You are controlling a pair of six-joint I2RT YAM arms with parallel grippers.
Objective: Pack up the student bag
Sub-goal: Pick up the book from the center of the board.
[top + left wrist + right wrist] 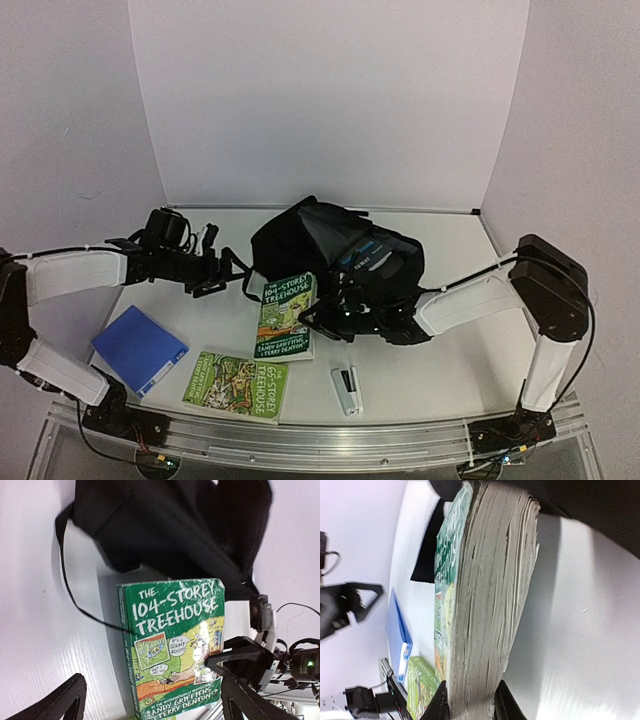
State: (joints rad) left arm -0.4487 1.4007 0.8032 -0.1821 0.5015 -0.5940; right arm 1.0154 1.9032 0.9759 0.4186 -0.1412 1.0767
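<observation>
While the right gripper [317, 318] is clamped on the thick green paperback titled "The 104-Storey Treehouse" [284, 310], one finger on each cover at the page edge, the left gripper [227, 268] stands with its jaws wide apart and holds nothing, just beside the book's far left corner. The step in hand is judged to be loading this first book. Whether it is lifted clear of the white table [450, 370] cannot be told.

The large black soft fabric backpack [335, 250] sits at the far centre of the table, its near side touching the book's far end. Its mouth appears to gape on the upper side.

The next move probably calls for raising the paperback, turning it toward that mouth, and sliding it in. The free left claw is well placed to hold the fabric lip open.

A thin black strap [67, 587] trails from the bag to the book's spine and may snag or drag. The slack lip may fold shut.

Near the arms' bases lie a flat blue binder [140, 350], a second green paperback, "65-Storey Treehouse" [237, 385], and a small white-and-grey stapler [347, 390], all apart from the grip.
</observation>
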